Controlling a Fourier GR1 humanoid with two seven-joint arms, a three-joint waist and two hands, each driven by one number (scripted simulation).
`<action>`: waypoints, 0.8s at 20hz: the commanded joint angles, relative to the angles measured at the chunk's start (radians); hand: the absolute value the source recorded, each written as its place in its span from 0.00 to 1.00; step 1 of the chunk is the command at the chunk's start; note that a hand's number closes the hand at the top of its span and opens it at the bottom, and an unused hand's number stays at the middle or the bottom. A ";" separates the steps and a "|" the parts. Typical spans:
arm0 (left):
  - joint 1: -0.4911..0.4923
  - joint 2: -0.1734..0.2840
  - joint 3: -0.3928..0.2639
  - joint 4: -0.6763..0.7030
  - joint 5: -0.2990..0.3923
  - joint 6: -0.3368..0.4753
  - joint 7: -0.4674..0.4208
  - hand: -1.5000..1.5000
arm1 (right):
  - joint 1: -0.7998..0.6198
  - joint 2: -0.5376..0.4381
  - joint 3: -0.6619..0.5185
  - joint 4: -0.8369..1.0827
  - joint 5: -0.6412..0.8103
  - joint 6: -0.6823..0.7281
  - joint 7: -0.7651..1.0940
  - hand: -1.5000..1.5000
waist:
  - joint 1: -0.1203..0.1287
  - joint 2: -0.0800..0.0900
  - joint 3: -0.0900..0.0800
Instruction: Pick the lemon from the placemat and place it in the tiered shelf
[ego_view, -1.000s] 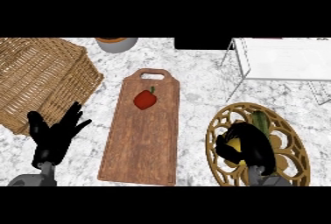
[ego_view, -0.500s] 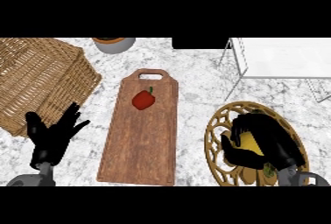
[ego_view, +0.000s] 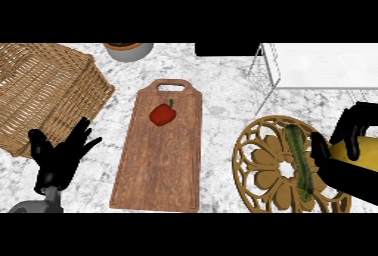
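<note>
My right hand is at the right edge of the head view, its fingers and thumb curled round the yellow lemon, of which a large part shows. The hand is over the right rim of the round wooden openwork placemat. A long green vegetable lies on the placemat beside the thumb. The white tiered shelf stands at the back right, beyond the hand. My left hand rests open at the lower left, fingers up.
A wooden cutting board with a red pepper on it lies in the middle. A wicker basket fills the left side, just above the left hand. A grey pot stands at the back.
My right hand has moved from the middle of the placemat to its right edge with the lemon in it, uncovering the green vegetable. The left hand shifted slightly.
</note>
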 joint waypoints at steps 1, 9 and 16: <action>0.005 0.009 0.007 0.007 0.001 -0.007 0.044 0.50 | -0.153 -0.052 -0.154 -0.059 -0.131 0.074 0.175 1.00 | 0.007 0.005 -0.003; -0.031 -0.008 0.022 0.070 -0.016 -0.022 0.031 0.50 | -0.432 -0.222 -0.333 0.184 -0.306 0.105 0.270 1.00 | 0.010 0.008 -0.004; -0.053 -0.030 0.015 0.015 -0.018 -0.009 0.090 0.50 | -0.610 -0.312 -0.350 0.516 -0.240 0.061 0.139 1.00 | 0.026 0.011 -0.003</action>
